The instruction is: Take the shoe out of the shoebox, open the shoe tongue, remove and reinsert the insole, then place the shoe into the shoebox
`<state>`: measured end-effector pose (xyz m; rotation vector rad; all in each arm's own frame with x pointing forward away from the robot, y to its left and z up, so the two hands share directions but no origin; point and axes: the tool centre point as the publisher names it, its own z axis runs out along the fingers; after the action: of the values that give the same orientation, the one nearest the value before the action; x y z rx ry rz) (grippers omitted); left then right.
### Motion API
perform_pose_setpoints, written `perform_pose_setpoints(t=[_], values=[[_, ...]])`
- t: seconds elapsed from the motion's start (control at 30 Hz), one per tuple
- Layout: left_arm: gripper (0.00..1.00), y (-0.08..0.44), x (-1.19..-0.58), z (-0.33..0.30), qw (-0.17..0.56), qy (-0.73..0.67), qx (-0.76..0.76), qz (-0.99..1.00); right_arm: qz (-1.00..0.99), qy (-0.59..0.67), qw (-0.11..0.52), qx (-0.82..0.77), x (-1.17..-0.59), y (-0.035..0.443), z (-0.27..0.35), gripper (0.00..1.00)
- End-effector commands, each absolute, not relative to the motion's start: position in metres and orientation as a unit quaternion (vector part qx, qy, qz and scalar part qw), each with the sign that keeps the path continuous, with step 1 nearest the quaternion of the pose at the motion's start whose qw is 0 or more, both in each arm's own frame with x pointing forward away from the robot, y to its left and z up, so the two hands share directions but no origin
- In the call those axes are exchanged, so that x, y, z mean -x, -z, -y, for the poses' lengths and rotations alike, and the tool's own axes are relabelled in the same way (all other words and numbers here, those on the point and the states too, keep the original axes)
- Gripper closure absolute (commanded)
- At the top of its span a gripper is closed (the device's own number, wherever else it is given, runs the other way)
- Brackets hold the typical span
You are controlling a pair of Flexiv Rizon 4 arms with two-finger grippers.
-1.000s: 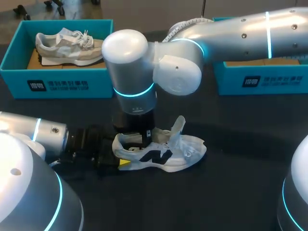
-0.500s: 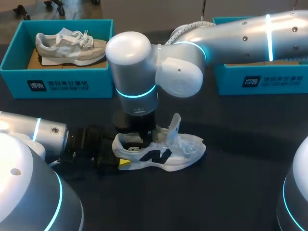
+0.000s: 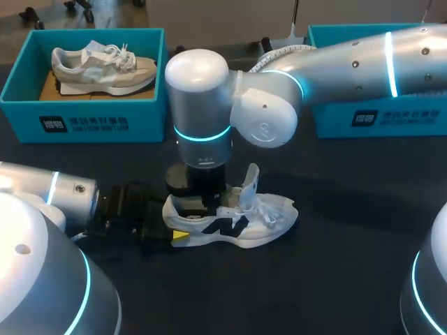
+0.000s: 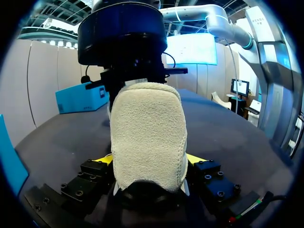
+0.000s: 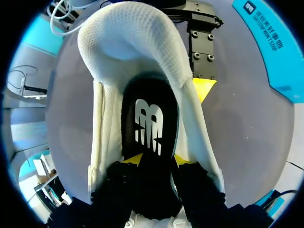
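Shoe (image 3: 237,223) upright on table (image 3: 335,279), out of box, tongue (image 3: 249,183) standing up. Insole (image 5: 149,123) flat inside. Left gripper (image 4: 150,160) clamped on heel from both sides. Right gripper (image 5: 155,159) down in shoe mouth, tips apart on insole, nothing visibly pinched. Risks: tips skid over flat insole, catch no edge; upward pull drags shoe out of heel clamp; tongue flops back, blocks mouth; insole buckles on reinsertion.
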<state>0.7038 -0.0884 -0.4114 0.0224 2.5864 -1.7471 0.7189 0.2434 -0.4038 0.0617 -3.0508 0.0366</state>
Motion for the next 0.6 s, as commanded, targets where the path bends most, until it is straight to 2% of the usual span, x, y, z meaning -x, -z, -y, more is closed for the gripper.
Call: perform_pose_setpoints(t=[0.03,0.07,0.1,0.37,0.6], values=[[1.00,0.411,-0.702,0.088,0.010,0.559,-0.008,-0.829,0.998,-0.006,0.059,-0.017,-0.713,0.434,-0.257,0.81],[1.00,0.411,-0.702,0.088,0.010,0.559,-0.008,-0.829,0.998,-0.006,0.062,-0.013,-0.710,0.435,-0.257,0.95],[1.00,0.411,-0.702,0.088,0.010,0.559,-0.008,-0.829,0.998,-0.005,0.063,-0.012,-0.708,0.436,-0.257,1.00],[1.00,0.411,-0.702,0.088,0.010,0.559,-0.008,-0.829,0.997,-0.022,0.074,0.008,-0.691,0.424,-0.243,1.00],[1.00,0.411,-0.702,0.088,0.010,0.559,-0.008,-0.829,0.994,-0.062,0.089,0.009,-0.684,0.389,-0.220,1.00]])
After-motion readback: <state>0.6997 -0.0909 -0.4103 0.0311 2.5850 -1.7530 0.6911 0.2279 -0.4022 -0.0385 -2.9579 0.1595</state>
